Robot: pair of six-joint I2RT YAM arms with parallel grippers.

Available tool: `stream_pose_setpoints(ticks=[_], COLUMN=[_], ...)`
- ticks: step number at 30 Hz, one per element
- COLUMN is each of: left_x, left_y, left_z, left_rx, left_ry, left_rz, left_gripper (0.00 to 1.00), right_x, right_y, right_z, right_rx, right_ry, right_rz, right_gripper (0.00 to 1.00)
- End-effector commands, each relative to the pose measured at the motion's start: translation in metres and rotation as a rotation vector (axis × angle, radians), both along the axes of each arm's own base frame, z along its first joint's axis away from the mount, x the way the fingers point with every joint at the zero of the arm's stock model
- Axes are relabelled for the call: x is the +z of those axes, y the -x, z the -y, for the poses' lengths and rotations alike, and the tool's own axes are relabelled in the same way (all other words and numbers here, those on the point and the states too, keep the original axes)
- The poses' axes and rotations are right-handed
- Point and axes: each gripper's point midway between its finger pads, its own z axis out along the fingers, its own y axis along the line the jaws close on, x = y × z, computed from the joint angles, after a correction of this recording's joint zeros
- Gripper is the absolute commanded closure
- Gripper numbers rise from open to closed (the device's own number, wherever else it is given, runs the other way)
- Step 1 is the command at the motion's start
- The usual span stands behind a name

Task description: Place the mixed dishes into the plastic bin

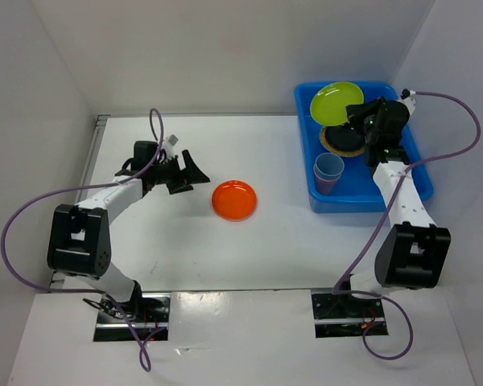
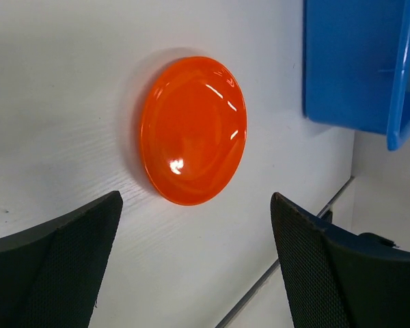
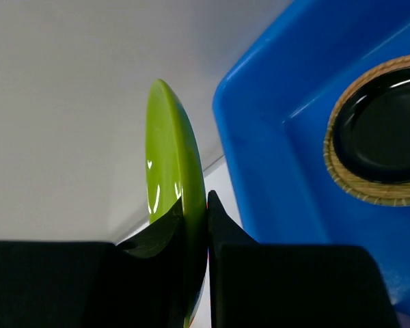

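Lime plate (image 3: 167, 150) edge pinched, apparently above bin (image 3: 273, 137)

A: What is the orange plate (image 2: 193, 130) like?
B: Smooth, glossy plastic by the look, with bright glints on it. The lime green plate (image 3: 169, 164) shines the same way.
A: And the plastic bin (image 3: 273, 123)?
B: Smooth blue plastic with a soft sheen. In it a black plate (image 3: 386, 130) is glossy, on a tan plate (image 3: 359, 188) with a rough, woven-look rim.
A: The desk (image 2: 55, 102)?
B: White, matt, faintly grained. The pads (image 2: 328, 273) of the left pincer (image 2: 195, 195) are black, matt and finely meshed.
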Motion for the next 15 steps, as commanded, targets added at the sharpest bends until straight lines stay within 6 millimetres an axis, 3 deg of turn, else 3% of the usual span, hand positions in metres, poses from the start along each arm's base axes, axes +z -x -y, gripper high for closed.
stream_pose_setpoints(ticks=[1,4,7,15], left_x=[0.002,-0.007,-0.022,-0.042], left_y=[-0.003,-0.004,-0.006,-0.005], left_z=[0.009,0.012,0.011,0.015], left_rx=[-0.065,-0.083,-0.083,-0.088], left_ry=[-0.033,-0.068,-0.084,-0.103], left_rz=[0.074,0.064,0.026,-0.006], left_gripper=[0.05,0.05,0.05,0.05], right_x=[-0.012,-0.029,-0.065,-0.127], right_y=[-0.017,-0.024,-0.034,-0.05], right_z=[0.037,0.054,0.066,0.101], right_rx=[-0.161,-0.211,-0.27,-0.357], right_ry=[-0.066,-0.131,-0.182,-0.246], right_rz=[0.051,0.049,0.004,-0.079], right_gripper=[1.0,1.0,1.0,1.0])
